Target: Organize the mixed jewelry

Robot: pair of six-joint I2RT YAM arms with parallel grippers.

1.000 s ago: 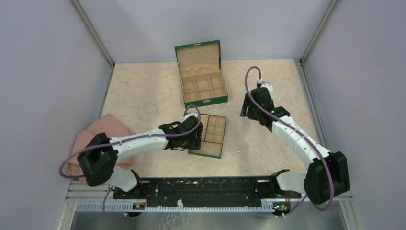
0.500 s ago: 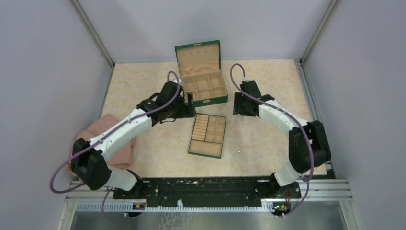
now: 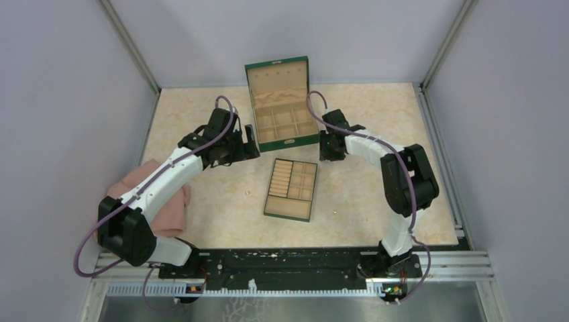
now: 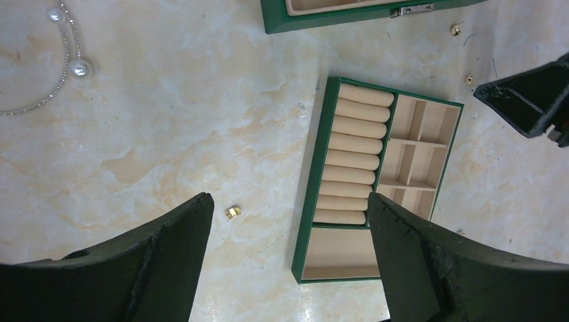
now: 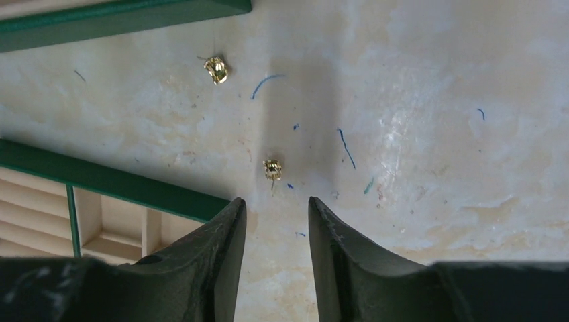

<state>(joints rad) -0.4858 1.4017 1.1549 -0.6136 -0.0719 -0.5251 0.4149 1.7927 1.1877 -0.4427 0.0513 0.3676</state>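
My left gripper [image 3: 249,143] is open wide and empty, above the table left of the green box [image 3: 282,107]. Its view shows a gold piece [image 4: 233,212] on the table near the left finger, a pearl chain [image 4: 64,48] at top left, and the green divided tray [image 4: 376,188]. My right gripper [image 3: 327,149] is open and empty by the box's front right corner. One gold stud [image 5: 272,168] lies just ahead of its fingertips [image 5: 235,208], another gold stud [image 5: 217,69] farther on. Both studs also show in the left wrist view [image 4: 469,79].
The tray [image 3: 292,190] lies in the middle of the table, in front of the box. A pink cloth [image 3: 168,198] lies at the left front under the left arm. Gold specks lie left of the tray [image 3: 247,193] and right of it [image 3: 335,212]. Grey walls enclose the table.
The left gripper has left the tray and swung back and left, beside the green box. The right gripper has moved left to the box's front right corner.
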